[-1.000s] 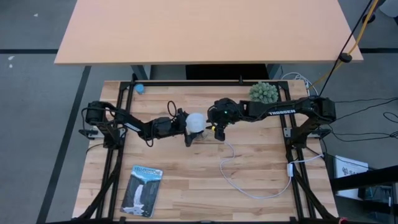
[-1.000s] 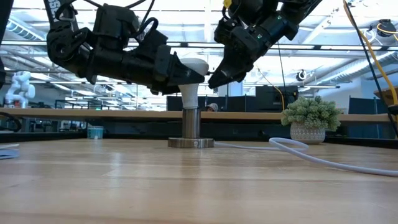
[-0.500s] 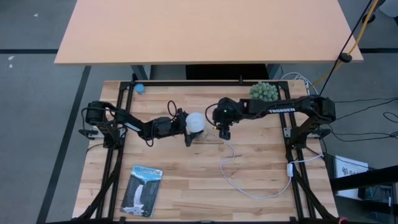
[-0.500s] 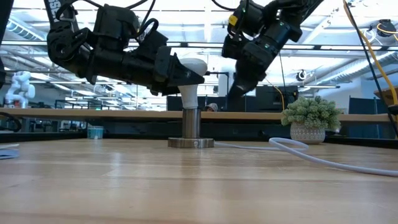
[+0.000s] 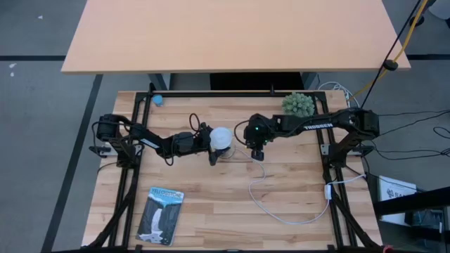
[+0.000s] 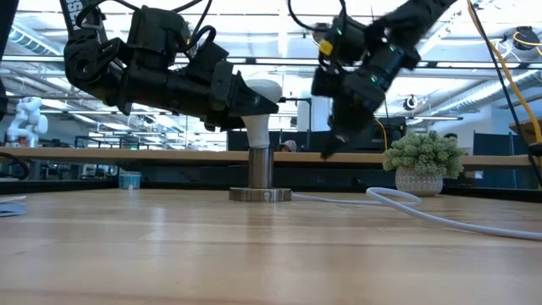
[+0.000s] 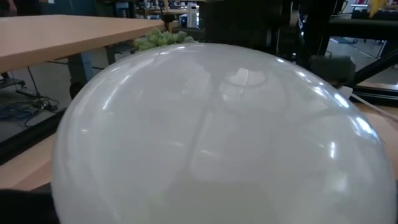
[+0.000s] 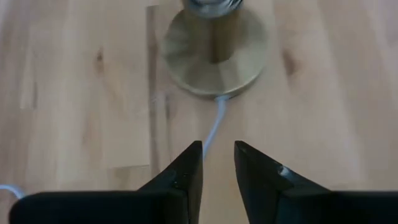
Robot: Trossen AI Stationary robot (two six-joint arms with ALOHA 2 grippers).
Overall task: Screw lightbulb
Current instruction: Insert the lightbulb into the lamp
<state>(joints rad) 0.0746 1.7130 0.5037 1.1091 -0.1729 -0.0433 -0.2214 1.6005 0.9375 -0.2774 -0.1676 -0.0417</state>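
The lightbulb [image 6: 261,91] is being held upright on the metal socket [image 6: 260,169] near the table's middle, its globe gripped by the left gripper [image 5: 211,149], whose fingers are largely being hidden behind the globe; the grip appears wide. In the left wrist view the frosted globe is filling nearly everything. The right gripper [image 8: 217,163] is being kept above the white cord [image 8: 211,127], empty, fingers narrowly parted, just beside the socket. Bare wood is being left open toward the near edge.

Robotics lab: benches [image 6: 127,153], open ceiling.
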